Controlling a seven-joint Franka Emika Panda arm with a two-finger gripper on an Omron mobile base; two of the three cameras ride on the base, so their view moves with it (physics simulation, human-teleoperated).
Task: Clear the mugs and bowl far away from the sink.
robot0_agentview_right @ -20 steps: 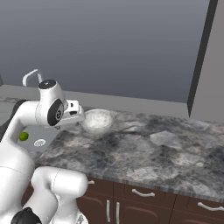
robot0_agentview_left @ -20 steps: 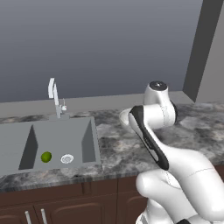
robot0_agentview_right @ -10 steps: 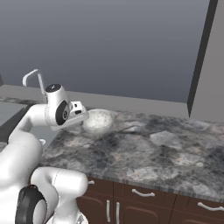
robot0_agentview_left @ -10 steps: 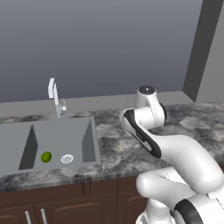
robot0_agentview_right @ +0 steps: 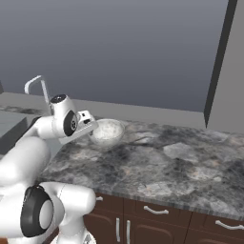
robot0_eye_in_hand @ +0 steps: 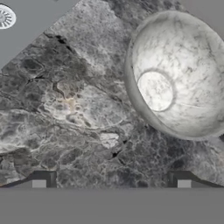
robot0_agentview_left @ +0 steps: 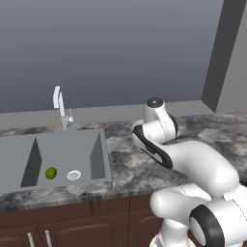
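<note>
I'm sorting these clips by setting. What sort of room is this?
A kitchen, rendered rather than real: a marbled grey stone counter with a recessed grey sink and upright tap, dark wood cabinets below, and an off-white speckled bowl on the counter.

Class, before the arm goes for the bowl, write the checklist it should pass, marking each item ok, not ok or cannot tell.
1. Gripper open and empty: ok.
2. Bowl upright on the counter: ok.
3. Bowl empty inside: ok.
4. Gripper lined up over the bowl's rim: not ok; the bowl sits off to one side in the hand view.
5. Mugs located: cannot tell.
6. Sink holds only a green fruit: ok.
</note>
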